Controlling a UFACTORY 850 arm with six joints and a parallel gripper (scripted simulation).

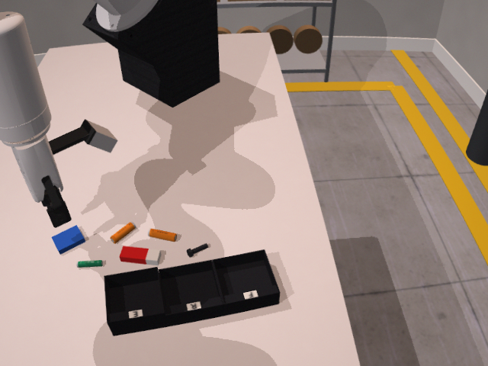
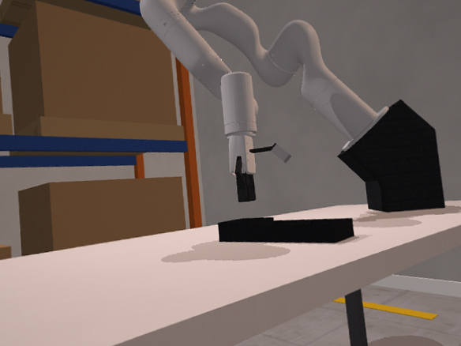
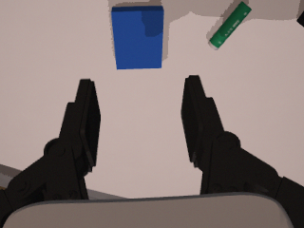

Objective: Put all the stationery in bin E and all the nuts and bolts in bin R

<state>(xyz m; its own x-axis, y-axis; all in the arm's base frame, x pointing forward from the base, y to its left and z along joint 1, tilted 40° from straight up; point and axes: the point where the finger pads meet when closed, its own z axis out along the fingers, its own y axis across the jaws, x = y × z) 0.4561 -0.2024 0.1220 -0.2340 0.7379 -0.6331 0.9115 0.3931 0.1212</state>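
My gripper (image 1: 59,220) (image 2: 246,198) (image 3: 140,95) is open and empty, above the table beside the blue block (image 1: 68,239) (image 3: 138,39). The block lies flat, just beyond the fingertips in the wrist view. A red and white eraser (image 1: 139,255) lies behind the bin marked E (image 1: 133,325). A black bolt (image 1: 197,249) lies behind the bin marked R (image 1: 194,315). Both bins are empty and stand in one black row, which hides the small things in the exterior view.
A green battery (image 1: 89,263) (image 3: 230,26) lies left of the eraser. Two orange batteries (image 1: 123,232) (image 1: 162,234) lie behind it. A third bin (image 1: 252,303), empty, joins the R bin on the right. The black robot base (image 1: 177,59) (image 2: 406,167) stands at the back.
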